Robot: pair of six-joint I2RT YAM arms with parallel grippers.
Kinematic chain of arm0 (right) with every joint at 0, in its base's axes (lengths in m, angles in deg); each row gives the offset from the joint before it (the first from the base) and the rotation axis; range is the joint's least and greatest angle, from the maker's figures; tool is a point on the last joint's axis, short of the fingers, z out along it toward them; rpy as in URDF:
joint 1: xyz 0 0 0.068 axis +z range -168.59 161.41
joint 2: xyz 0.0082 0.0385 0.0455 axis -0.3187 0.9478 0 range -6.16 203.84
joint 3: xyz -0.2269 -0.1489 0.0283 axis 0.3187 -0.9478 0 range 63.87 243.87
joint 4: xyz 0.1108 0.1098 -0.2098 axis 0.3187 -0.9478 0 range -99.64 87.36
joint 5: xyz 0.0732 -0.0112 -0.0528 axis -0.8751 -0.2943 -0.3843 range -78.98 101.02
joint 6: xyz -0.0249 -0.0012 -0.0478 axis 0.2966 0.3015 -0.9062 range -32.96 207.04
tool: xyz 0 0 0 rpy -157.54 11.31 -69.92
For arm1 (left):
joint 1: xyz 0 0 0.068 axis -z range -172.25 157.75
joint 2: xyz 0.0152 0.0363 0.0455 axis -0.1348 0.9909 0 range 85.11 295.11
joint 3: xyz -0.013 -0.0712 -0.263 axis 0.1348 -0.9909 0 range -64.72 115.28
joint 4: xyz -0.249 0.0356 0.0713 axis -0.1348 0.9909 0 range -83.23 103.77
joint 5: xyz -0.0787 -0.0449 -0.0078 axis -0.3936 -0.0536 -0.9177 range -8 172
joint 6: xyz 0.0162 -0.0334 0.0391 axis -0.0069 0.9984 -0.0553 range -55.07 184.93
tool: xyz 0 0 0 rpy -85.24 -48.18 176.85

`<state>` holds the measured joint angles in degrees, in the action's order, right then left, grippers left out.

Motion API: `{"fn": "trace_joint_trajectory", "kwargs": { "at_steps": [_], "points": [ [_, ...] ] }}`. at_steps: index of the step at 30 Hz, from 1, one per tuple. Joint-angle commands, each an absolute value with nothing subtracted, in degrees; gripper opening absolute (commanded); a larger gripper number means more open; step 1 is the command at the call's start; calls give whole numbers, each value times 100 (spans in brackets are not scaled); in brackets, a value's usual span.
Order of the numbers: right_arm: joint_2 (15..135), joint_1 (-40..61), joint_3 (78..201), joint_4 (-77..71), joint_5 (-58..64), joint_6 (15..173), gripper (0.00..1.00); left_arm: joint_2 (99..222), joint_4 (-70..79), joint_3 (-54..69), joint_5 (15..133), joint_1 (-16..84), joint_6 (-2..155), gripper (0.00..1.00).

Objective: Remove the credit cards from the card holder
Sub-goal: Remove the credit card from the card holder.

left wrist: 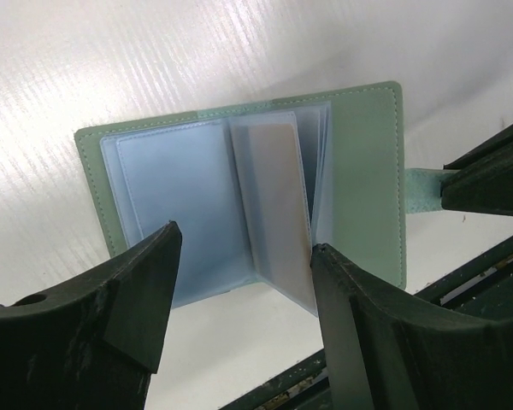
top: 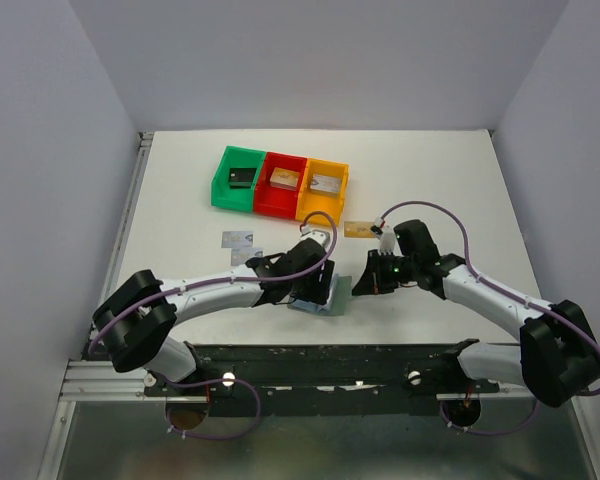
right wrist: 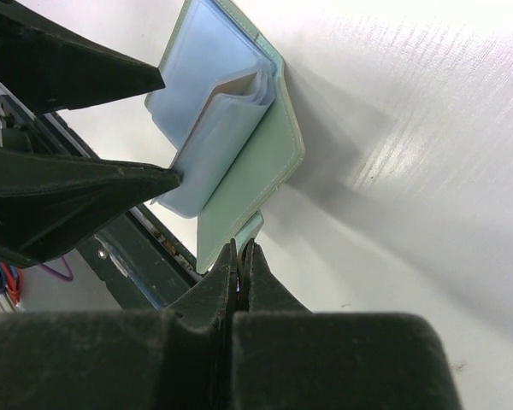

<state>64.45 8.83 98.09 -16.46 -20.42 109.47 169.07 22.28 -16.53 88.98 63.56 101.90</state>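
Pinching the card holder's (right wrist: 248, 171) little side tab (right wrist: 250, 226) is the job of my right jaws. They are pressed together on it with nothing else between them. My left jaws are spread, one on each side of the opened sleeves, one fingertip touching the free edge of the standing sleeve.

Operator: Where does the holder sit?

Me: On the worktop (top: 430, 180) between my two wrists, just at 9 o'clock of the right jaws and under the left ones. It lies open, pale blue pockets up. The tab-side cover looks raised a little, but I cannot tell how far.

Operator: Which way does it point?

Me: From above, its long axis, cover to cover, runs about 9 to 3 o'clock, with the tab end at 3, towards my right arm. The spine crosses that, roughly 12 to 6.

Operator: How far along are you?

Me: Partly, I judge. Two silvery-grey cards (top: 238, 240) lie at 10 o'clock of the holder, well apart from it. A tan-gold card (top: 358, 229) lies at 1 o'clock, near my right wrist. One standing sleeve (left wrist: 269, 196) shows a tan tint, so I think a card is still in there. The other pockets look bare, though the back leaves are hidden. Left to do: slip out whatever remains.
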Motion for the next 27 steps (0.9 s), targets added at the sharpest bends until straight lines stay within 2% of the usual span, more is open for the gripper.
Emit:
{"fn": "trace_joint_trajectory", "kwargs": {
  "at_steps": [1,20,22,26,27],
  "points": [
    [6503,919,9868,-1688,-2194,10883,0,17220,2593,-1647,9087,6303,10123,74],
    [6477,919,9868,-1757,-2062,10918,1,17185,2550,-1646,9131,6303,10158,74],
    [6398,910,9885,-1836,-1905,10945,8,17203,2549,-1638,9122,6303,10149,74],
    [6134,919,9999,-2187,-1404,10998,39,17177,2567,-1646,9157,6294,10166,74],
    [6047,919,10087,-2336,-1255,10989,43,17142,2584,-1655,9175,6303,10175,74]
  ]
}}
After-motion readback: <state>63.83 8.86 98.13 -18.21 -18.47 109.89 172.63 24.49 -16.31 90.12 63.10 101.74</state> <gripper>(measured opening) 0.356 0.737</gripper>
